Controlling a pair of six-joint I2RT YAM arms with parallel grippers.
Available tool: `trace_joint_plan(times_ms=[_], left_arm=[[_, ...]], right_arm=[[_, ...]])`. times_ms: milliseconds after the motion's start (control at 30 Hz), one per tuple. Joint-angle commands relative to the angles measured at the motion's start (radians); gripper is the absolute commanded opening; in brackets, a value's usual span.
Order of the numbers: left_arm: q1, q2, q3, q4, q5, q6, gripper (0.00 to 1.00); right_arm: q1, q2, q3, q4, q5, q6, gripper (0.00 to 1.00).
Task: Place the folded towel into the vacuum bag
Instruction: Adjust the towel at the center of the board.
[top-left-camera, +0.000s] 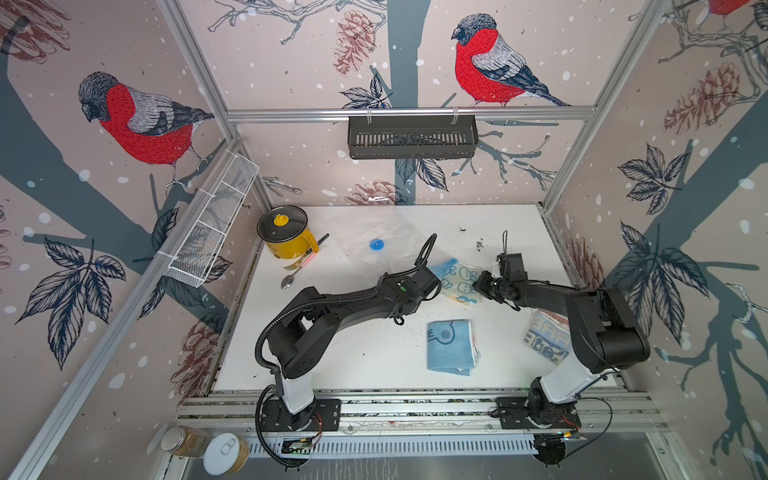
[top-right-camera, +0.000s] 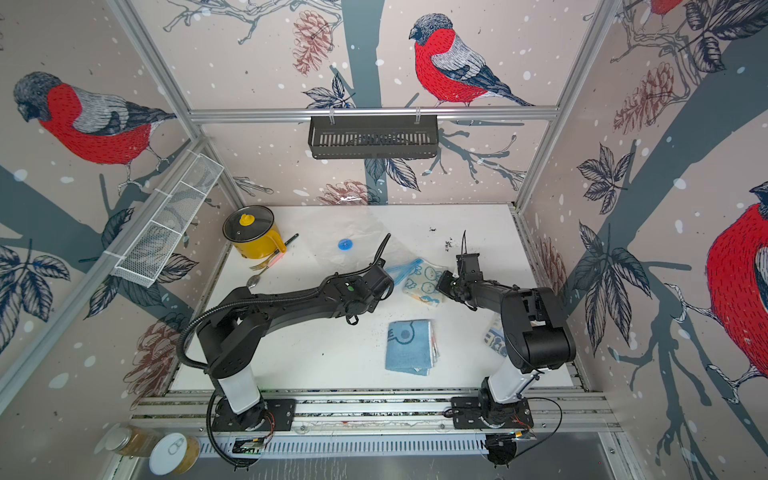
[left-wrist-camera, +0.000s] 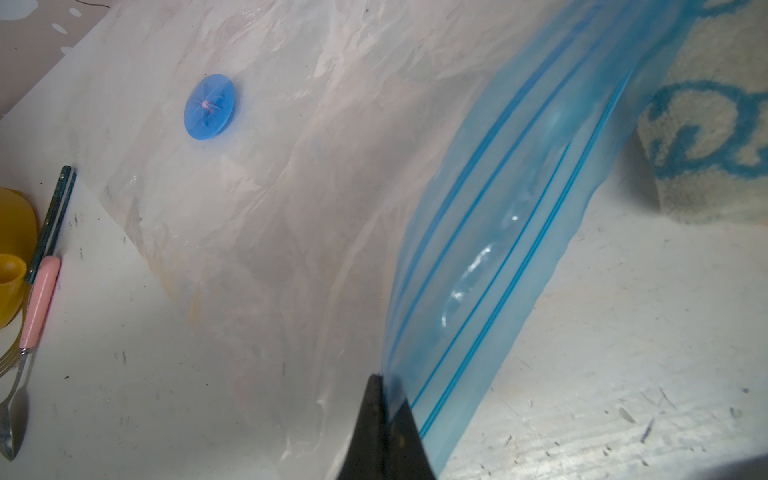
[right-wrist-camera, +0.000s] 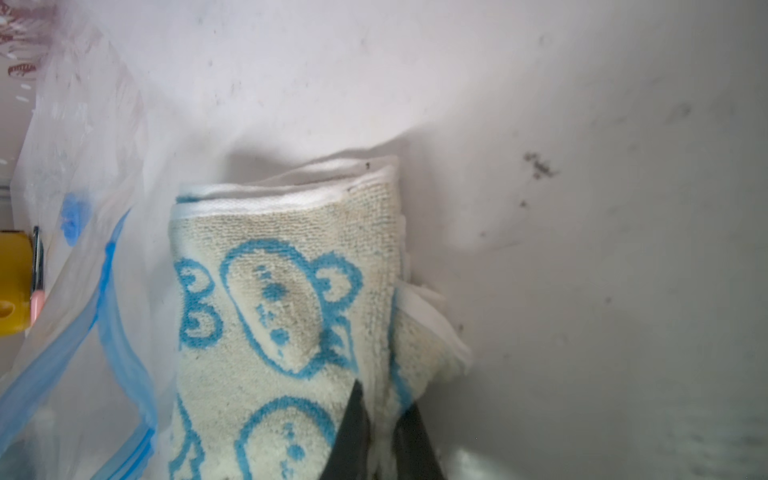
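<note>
The vacuum bag lies flat across the back of the table, clear and crinkly, with its round blue valve facing up. My left gripper is shut on the bag's blue zip strip and holds that edge raised. The folded towel is cream with blue bear prints and sits right at the bag's mouth. My right gripper is shut on the towel's near edge, with terry pinched between the fingers. The towel's far corner shows beyond the strip.
A blue folded towel lies at front centre, and another patterned towel is partly under the right arm. A yellow pot, fork and spoon stand at the back left. A wire basket hangs on the left wall.
</note>
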Motion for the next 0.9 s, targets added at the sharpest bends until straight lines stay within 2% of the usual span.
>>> trace_joint_plan(times_ms=[0, 367, 867], left_arm=[[-0.001, -0.007, 0.007, -0.012, -0.007, -0.019, 0.0], [0.0, -0.032, -0.001, -0.007, -0.032, -0.036, 0.0], [0.0, -0.031, 0.003, -0.006, -0.036, -0.049, 0.0]], right_arm=[[-0.017, -0.035, -0.023, -0.054, -0.103, -0.056, 0.04], [-0.078, -0.187, -0.074, -0.004, -0.257, -0.053, 0.01], [-0.166, -0.28, -0.079, -0.009, -0.411, 0.0, 0.01]])
